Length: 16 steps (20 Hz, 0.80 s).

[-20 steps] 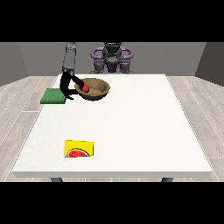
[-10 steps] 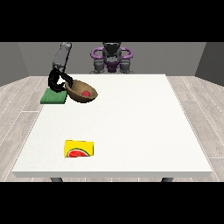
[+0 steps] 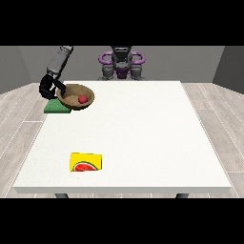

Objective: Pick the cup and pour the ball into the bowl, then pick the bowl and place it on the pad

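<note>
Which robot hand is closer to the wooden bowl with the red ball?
Right: the hand at the view's left holds the wooden bowl by its rim. The other hand isn't visible.

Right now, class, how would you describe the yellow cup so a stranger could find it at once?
Start from the white table and look to its near edge, toward the view's left. The yellow cup lies on its side there, alone, well apart from the bowl and green pad at the far corner. Only it shows a watermelon slice.
</note>
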### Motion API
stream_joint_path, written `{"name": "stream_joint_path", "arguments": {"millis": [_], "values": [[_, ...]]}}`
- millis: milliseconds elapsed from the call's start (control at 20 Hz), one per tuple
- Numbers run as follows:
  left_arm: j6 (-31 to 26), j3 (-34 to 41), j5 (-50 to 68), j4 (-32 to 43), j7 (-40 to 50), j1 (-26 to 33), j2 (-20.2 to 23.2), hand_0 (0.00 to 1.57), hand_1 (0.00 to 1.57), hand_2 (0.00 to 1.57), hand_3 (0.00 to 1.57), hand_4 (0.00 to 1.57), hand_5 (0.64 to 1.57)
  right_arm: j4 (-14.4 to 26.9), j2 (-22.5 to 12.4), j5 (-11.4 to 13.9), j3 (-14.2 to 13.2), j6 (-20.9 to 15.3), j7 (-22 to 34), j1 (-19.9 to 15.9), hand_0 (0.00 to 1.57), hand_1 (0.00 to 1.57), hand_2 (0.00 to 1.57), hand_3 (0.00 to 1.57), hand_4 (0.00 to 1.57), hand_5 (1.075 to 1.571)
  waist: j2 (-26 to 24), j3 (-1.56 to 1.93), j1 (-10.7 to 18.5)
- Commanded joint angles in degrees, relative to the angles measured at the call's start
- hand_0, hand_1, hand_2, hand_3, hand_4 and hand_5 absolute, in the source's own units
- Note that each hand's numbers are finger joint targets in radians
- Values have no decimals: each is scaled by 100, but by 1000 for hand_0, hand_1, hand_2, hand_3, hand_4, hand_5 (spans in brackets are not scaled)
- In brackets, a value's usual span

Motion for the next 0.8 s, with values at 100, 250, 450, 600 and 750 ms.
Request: {"name": "stream_joint_path", "arguments": {"millis": [100, 250, 450, 600, 750], "values": [[53, 58, 99, -249, 96, 25, 150, 0, 0, 0, 0, 0, 1534, 613, -544, -429, -573, 685, -643, 5, 1571, 1571, 1571, 1213, 1280, 1535, 228, 2, 23], [-29, 136, 80, -105, 14, -48, 445, 0, 0, 0, 0, 145, 1533, 660, -501, -432, -612, 596, -708, -96, 1571, 1571, 1571, 935, 1295, 1543, 451, -1, 17], [193, 110, 274, -821, 391, -312, 461, 0, 0, 0, 0, 127, 1532, 1274, -898, -308, -832, 563, -1469, -176, 1571, 1571, 1571, 586, 1299, 1552, 851, 11, 249], [383, 28, 382, -1120, 725, -330, 324, 0, 0, 0, 0, 66, 1533, 1576, -961, -290, -818, 806, -1661, -252, 1571, 1571, 1571, 206, 1289, 1554, 823, 12, 195], [297, 91, 493, -1353, 535, -183, 248, 0, 0, 0, 0, 0, 1528, 1786, -1330, -270, -929, 873, -1714, -353, 1571, 1571, 1571, 577, 1246, 1559, 966, 6, 361]]}}
